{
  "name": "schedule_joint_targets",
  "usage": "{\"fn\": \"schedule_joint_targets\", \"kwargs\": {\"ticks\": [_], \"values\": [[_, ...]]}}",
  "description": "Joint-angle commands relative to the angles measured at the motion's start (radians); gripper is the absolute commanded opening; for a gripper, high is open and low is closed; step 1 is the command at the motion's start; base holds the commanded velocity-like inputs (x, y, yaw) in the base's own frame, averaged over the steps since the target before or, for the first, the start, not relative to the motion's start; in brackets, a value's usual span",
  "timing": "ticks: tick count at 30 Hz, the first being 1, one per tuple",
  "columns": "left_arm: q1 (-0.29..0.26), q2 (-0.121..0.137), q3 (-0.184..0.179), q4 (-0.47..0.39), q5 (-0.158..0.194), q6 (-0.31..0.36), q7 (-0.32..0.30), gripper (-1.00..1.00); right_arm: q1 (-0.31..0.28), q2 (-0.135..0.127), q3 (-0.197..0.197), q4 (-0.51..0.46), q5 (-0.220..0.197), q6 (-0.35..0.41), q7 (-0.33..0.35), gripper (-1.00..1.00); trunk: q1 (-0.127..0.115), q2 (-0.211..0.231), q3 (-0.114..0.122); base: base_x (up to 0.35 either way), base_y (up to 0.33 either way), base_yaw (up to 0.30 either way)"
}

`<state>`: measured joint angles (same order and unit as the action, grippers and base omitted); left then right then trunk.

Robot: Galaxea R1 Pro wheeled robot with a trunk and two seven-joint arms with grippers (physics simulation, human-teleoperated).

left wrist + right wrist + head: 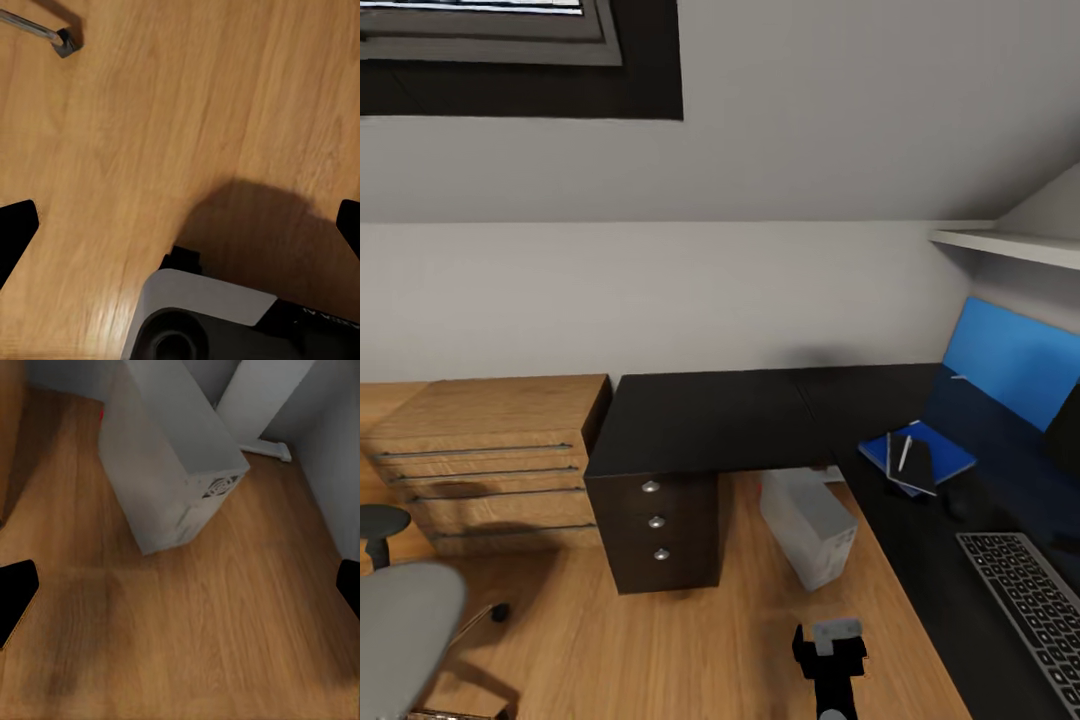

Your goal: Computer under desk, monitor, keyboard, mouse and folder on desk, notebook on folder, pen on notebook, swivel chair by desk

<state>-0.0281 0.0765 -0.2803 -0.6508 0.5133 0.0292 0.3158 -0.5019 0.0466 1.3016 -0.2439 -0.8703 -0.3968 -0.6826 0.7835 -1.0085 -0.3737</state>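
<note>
Computer (808, 520) looks like the job in hand. The pale box stands on the wood floor (690, 650) at the front edge of the desk (710, 420). It is turned a bit crooked, with its back part under the black top and its front part poking out.

The right gripper (828, 645) hangs low over the floor in front of the desk and points at the box. Its two fingers are spread wide and hold nothing. The left gripper (180, 225) is spread wide too, with nothing in it, over bare floor near a chair wheel (64, 41).

To do this well, I think the gripper should meet the front of the box low down and flat on. Then it should push slowly and straight, so the box slides under the desk and does not tip or spin. A push near the top could knock it over.

On the desk, the pen (904, 452) lies on the notebook (915, 468), which lies on the blue folder (945, 455). The keyboard (1030, 600) is on the desk as well. The chair (400, 630) is still well away from the desk.

No name or words can be read. The front of the box has a round dotted patch, too blurry to make out.
</note>
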Motion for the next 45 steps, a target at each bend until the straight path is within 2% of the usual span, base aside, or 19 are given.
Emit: {"fn": "schedule_joint_targets", "kwargs": {"ticks": [1,3,4,5,6,7,11,15,18,20,21,25,29,30,45], "values": [[-0.001,0.002,-0.008,-0.002,0.006,0.003,0.010,1.00,-0.001,0.000,0.009,-0.001,-0.009,-0.004,-0.004,1.00,-0.004,0.006,0.003,0.000,0.000,0.225],[-0.001,0.002,-0.008,-0.002,0.006,0.003,0.010,1.00,-0.001,0.000,0.009,-0.001,-0.009,-0.004,-0.004,1.00,-0.012,0.020,0.011,0.000,0.000,0.225],[-0.005,-0.001,-0.008,0.038,0.006,0.004,0.010,1.00,0.034,0.010,0.008,0.068,-0.012,-0.068,0.067,1.00,-0.012,0.020,0.012,0.000,0.000,0.243],[-0.007,-0.007,-0.013,0.150,0.002,-0.055,0.002,1.00,0.088,0.002,0.008,0.114,-0.041,-0.217,0.116,1.00,-0.012,0.020,0.012,0.000,0.000,0.256],[-0.008,-0.011,-0.015,0.224,-0.001,-0.126,-0.004,1.00,0.122,-0.004,0.007,0.143,-0.064,-0.315,0.147,1.00,-0.012,0.020,0.012,0.000,0.000,0.265],[-0.009,-0.014,-0.017,0.273,-0.002,-0.195,-0.007,1.00,0.144,-0.007,0.007,0.162,-0.084,-0.377,0.167,1.00,-0.012,0.020,0.013,0.000,0.000,0.270],[-0.010,-0.021,-0.024,0.349,-0.003,-0.313,-0.012,1.00,0.175,-0.014,0.006,0.189,-0.120,-0.466,0.195,1.00,-0.012,0.020,0.013,0.000,0.000,0.276],[-0.010,-0.024,-0.030,0.368,-0.003,-0.342,-0.013,1.00,0.181,-0.030,0.007,0.197,-0.127,-0.487,0.203,1.00,-0.012,0.020,0.015,0.000,0.000,0.250],[-0.011,-0.029,-0.033,0.371,-0.003,-0.349,-0.014,1.00,0.182,-0.034,0.008,0.199,-0.127,-0.490,0.204,1.00,-0.012,0.020,0.018,0.000,0.000,0.175],[-0.011,-0.034,-0.047,0.372,-0.004,-0.353,-0.013,1.00,0.183,-0.034,0.009,0.199,-0.128,-0.487,0.204,1.00,-0.012,0.020,0.019,0.000,0.000,0.070],[-0.010,-0.047,-0.100,0.374,-0.003,-0.354,-0.010,1.00,0.183,-0.033,0.009,0.198,-0.129,-0.485,0.204,1.00,-0.012,0.020,0.019,-0.182,0.000,0.011],[-0.010,-0.053,-0.123,0.385,-0.003,-0.366,-0.008,1.00,0.183,-0.033,0.008,0.198,-0.130,-0.485,0.204,1.00,-0.012,0.020,0.019,-0.259,0.000,0.006],[-0.011,-0.055,-0.130,0.403,-0.004,-0.408,-0.008,1.00,0.183,-0.033,0.009,0.198,-0.130,-0.485,0.204,1.00,-0.012,0.020,0.021,-0.313,0.000,0.002],[-0.010,-0.066,-0.132,0.414,-0.004,-0.453,-0.007,1.00,0.183,-0.033,0.010,0.198,-0.130,-0.489,0.204,1.00,-0.012,0.020,0.022,-0.238,0.000,0.023],[-0.010,-0.069,-0.132,0.415,-0.003,-0.460,-0.006,1.00,0.186,-0.028,0.014,0.199,-0.125,-0.498,0.205,1.00,-0.012,0.020,0.044,-0.040,0.000,0.121]]}}
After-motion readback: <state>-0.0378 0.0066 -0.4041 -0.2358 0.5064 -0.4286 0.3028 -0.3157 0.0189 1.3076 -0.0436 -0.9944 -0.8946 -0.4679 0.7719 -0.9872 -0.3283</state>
